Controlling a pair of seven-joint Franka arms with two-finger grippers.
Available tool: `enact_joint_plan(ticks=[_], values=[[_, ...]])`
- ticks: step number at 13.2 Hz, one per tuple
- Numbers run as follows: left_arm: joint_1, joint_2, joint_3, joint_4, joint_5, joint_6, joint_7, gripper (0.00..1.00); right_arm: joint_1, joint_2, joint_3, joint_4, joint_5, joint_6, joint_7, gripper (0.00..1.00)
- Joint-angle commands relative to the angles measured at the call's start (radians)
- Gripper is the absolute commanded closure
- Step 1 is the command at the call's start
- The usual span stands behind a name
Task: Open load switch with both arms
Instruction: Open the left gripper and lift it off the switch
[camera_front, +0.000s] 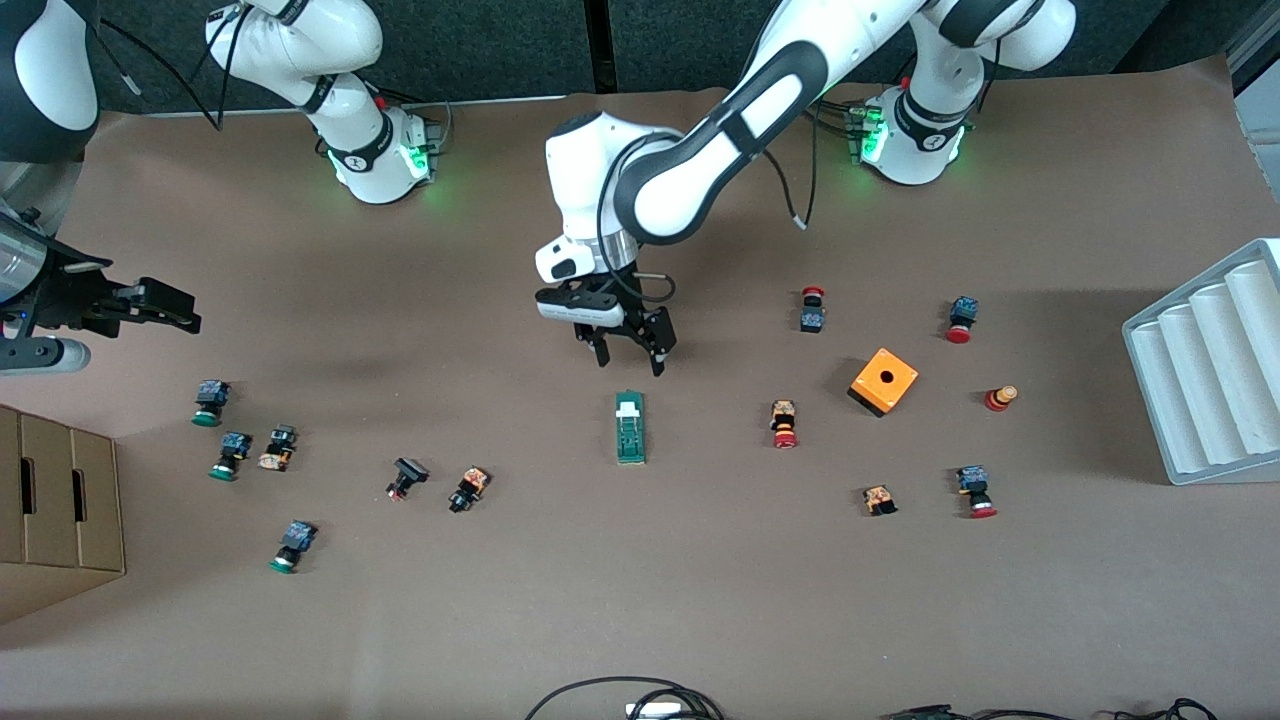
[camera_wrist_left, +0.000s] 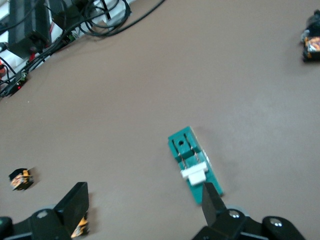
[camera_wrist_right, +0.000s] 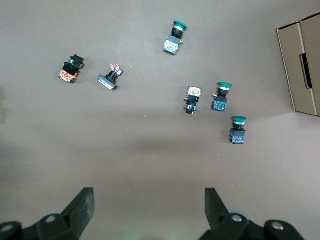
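Observation:
The load switch lies flat mid-table, a narrow green block with its white end piece pointing toward the arms' bases. My left gripper hovers open over the table just off that white end. In the left wrist view the load switch sits off to one side of the left gripper, with one fingertip over its end and nothing between the fingers. My right gripper waits open over the table at the right arm's end. The right gripper is empty in its own view.
An orange cube with a hole and several small push buttons are scattered toward the left arm's end. More buttons lie toward the right arm's end by a cardboard box. A white ribbed tray and cables sit at the table's edges.

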Motion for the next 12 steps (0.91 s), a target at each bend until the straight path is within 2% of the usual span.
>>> enact_joint_plan(ticks=[1,4,7,10,12], values=[[0.06,-0.073,-0.004,-0.009,-0.115,-0.021,0.164,0.0,0.006,0.0,0.005,0.009,-0.021,0.004,0.003,0.0],[0.063,-0.126,-0.001,0.008,-0.198,-0.107,0.233,0.0,0.012,-0.001,0.01,0.009,-0.055,0.0,0.002,0.0],[0.064,-0.14,0.003,0.086,-0.295,-0.214,0.344,0.0,0.009,0.0,0.016,0.009,-0.069,0.009,0.003,0.0],[0.063,-0.148,0.086,0.2,-0.433,-0.335,0.497,0.0,0.009,0.0,0.016,0.009,-0.067,0.015,0.002,0.0],[0.063,-0.174,0.162,0.224,-0.523,-0.368,0.614,0.0,0.009,-0.001,0.016,0.009,-0.064,0.033,0.003,0.0]])
